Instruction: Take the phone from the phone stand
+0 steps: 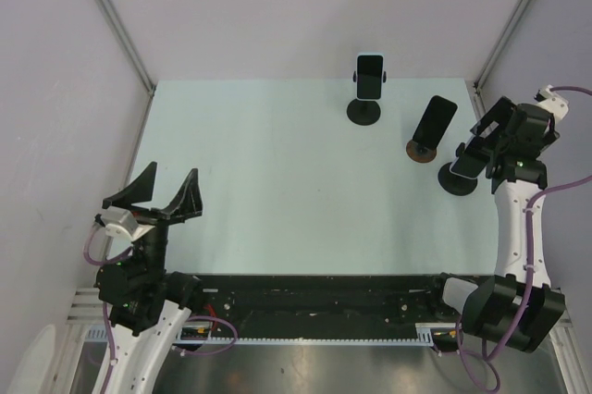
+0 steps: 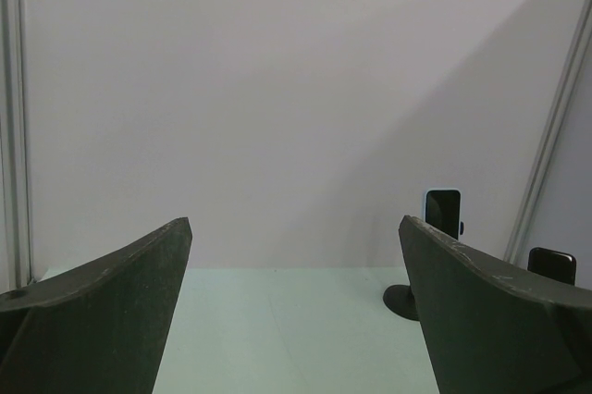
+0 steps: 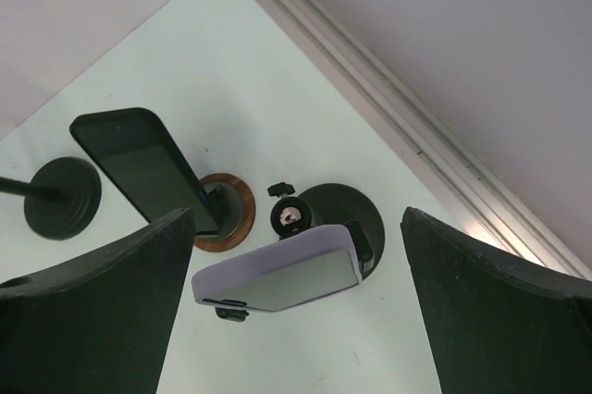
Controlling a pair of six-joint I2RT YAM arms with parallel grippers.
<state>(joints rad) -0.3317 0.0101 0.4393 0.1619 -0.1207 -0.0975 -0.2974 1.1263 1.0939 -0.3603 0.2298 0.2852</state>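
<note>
Table [image 1: 277, 190] is a really pale mint, totally plain, no pattern. Walls [image 1: 277, 6] are a flat greyish lilac, and the frame rails [image 1: 113, 19] are bare silver metal. Back phone [image 1: 370, 75] has a dark screen in a white, slightly bluish case, and the back stand [image 1: 363, 112] is all black. Middle phone [image 1: 435, 119] is black all over, and the middle stand [image 1: 423, 151] has a brown wood-looking ring round a dark centre. Right-hand phone [image 3: 277, 274] has a lilac case and a shiny grey screen, and the right-hand stand [image 3: 350, 214] is black. Left gripper [image 1: 174, 169] and right gripper [image 3: 296, 216] are both matte black. Right arm [image 1: 514, 227] is white with black joints, and the cables [image 1: 89, 246] are purple.
</note>
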